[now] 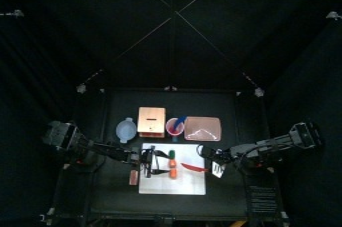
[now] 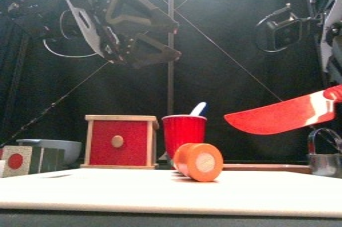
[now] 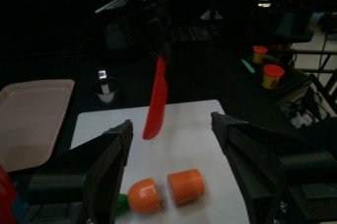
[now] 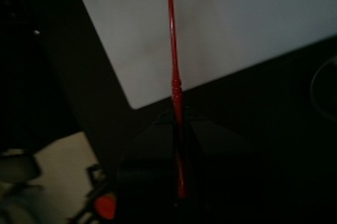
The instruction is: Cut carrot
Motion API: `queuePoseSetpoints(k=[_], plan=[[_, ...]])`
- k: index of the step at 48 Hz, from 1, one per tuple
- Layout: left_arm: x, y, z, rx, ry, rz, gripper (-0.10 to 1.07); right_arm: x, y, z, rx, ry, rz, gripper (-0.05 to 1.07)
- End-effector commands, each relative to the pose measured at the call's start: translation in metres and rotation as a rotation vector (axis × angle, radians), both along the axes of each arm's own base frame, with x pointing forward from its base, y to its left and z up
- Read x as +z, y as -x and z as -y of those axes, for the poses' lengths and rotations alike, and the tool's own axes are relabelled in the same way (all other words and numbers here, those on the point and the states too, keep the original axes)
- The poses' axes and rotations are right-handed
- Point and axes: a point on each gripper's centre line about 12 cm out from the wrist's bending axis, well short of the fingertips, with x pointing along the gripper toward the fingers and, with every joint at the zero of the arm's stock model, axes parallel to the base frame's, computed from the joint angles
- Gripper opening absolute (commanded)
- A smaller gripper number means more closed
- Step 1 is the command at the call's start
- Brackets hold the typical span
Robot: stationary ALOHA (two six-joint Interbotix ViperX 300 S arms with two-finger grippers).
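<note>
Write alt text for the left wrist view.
A carrot, cut into two orange pieces, lies on a white cutting board between the open left end effector. Behind it, a red knife hangs blade down over the board, held by the other arm. A pinkish tray sits beside the board.

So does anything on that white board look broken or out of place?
The carrot on the white board lies in two pieces with a gap between them, cut through. That fits the red knife held in the right claw, lifted above the board. The left claw hangs open over the pieces. Nothing looks spilled.
</note>
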Motion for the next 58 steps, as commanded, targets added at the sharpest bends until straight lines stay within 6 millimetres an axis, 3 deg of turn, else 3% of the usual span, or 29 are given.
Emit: queuePoseSetpoints(k=[1,13,32,38,51,58], plan=[[0.005,0.0,0.001,0.015,0.006,0.018,0.95,0.009,0.007,0.003,-0.084,-0.053,0.036,0.33],[-0.007,0.009,-0.007,0.075,-0.035,-0.023,0.95,-0.009,0.02,0.012,-0.345,-0.162,-0.002,0.33],[0.001,0.015,-0.002,0.041,-0.178,0.009,0.95,-0.02,0.017,0.008,-0.427,-0.251,-0.01,0.39],[0.001,0.015,-0.003,0.048,-0.169,0.006,0.95,-0.031,0.012,0.006,-0.455,-0.26,-0.05,0.52],[0.0,0.017,-0.002,0.052,-0.159,-0.001,0.95,-0.044,-0.011,0.0,-0.48,-0.266,-0.048,0.92],[0.0,0.018,-0.002,0.052,-0.159,-0.001,0.95,-0.042,-0.024,-0.01,-0.447,-0.257,-0.059,0.96]])
